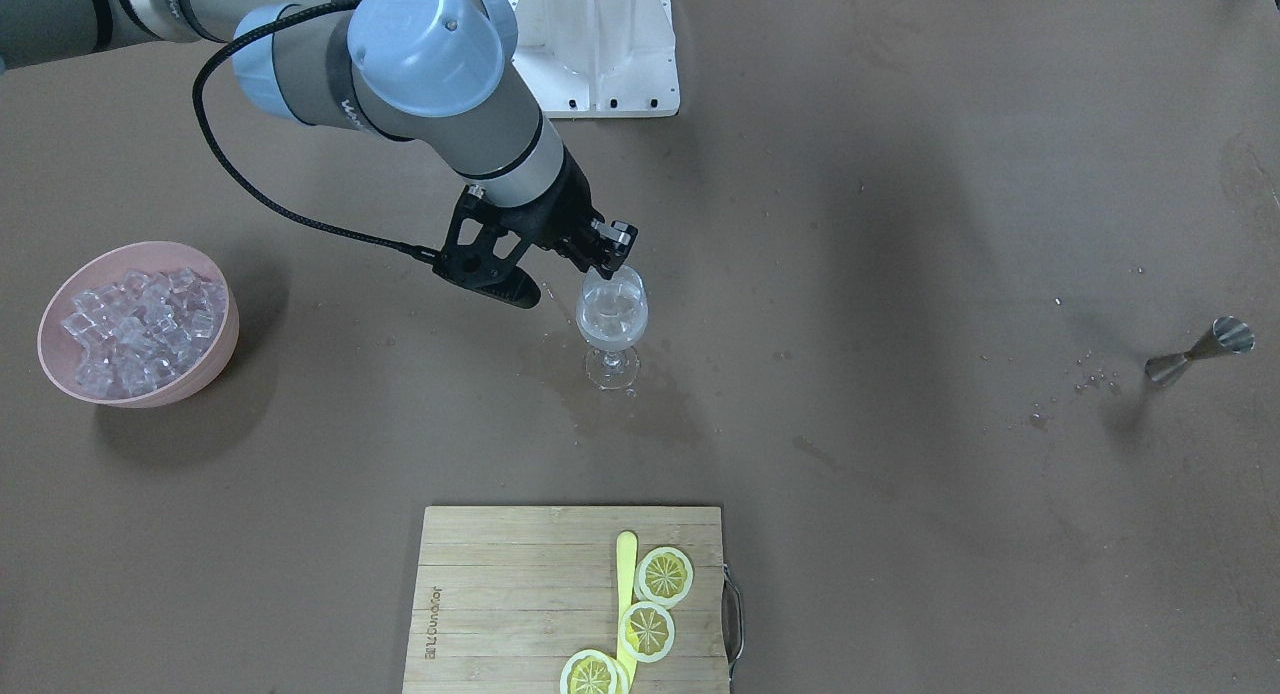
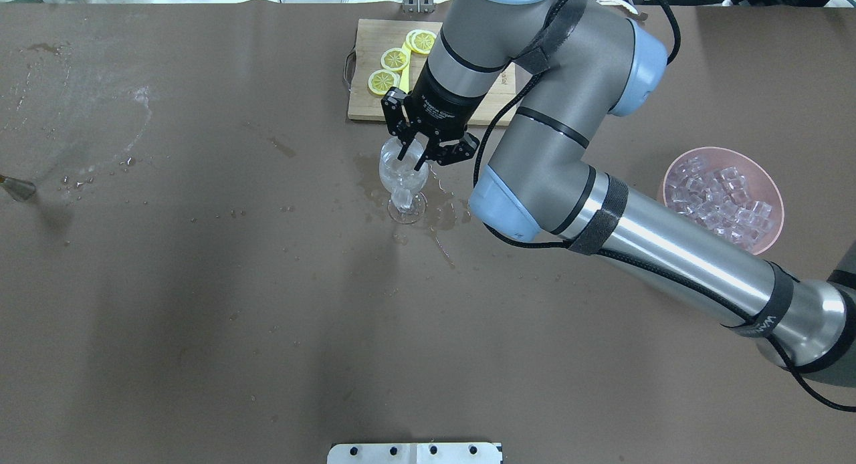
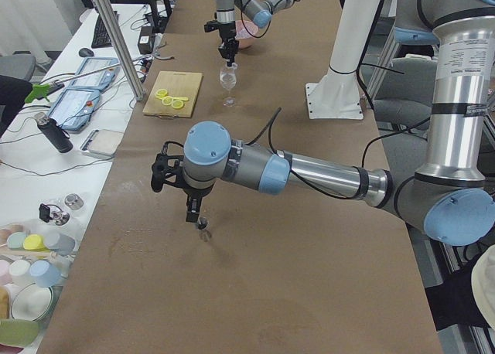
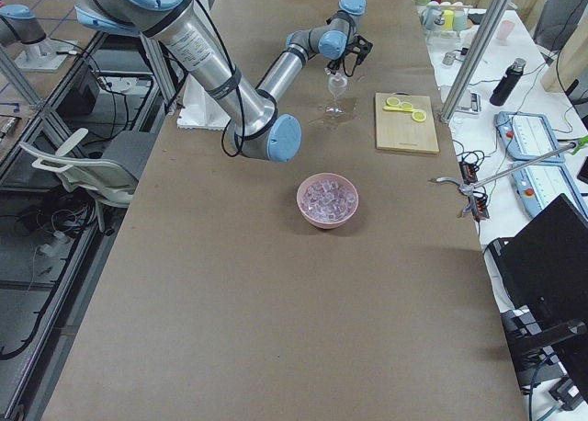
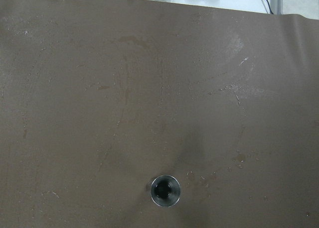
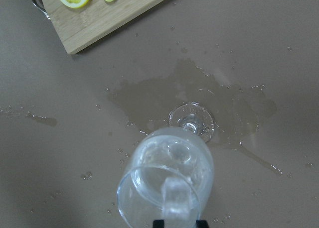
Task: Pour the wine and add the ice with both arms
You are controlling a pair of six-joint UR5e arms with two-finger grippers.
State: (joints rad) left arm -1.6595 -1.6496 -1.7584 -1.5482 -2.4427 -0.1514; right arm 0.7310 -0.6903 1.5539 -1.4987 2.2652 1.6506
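Right wrist-mounted shows the right gripper (image 2: 412,158) pinching one ice cube (image 6: 177,200) narrowly, with the wine glass (image 6: 169,161) mouth directly beneath its fingertips.

The long table under its matte brown cover (image 1: 900,534) carries a white metal stand base (image 1: 600,49) at the robot's edge. A stemmed clear wine glass (image 1: 612,319) stands upright in a dark wet patch (image 1: 665,409). There is also a round pink bowl (image 1: 215,364) of clear ice cubes (image 1: 140,324), a bamboo cutting board (image 1: 500,594), and a small steel jigger (image 1: 1198,352) beside scattered droplets (image 1: 1090,379).
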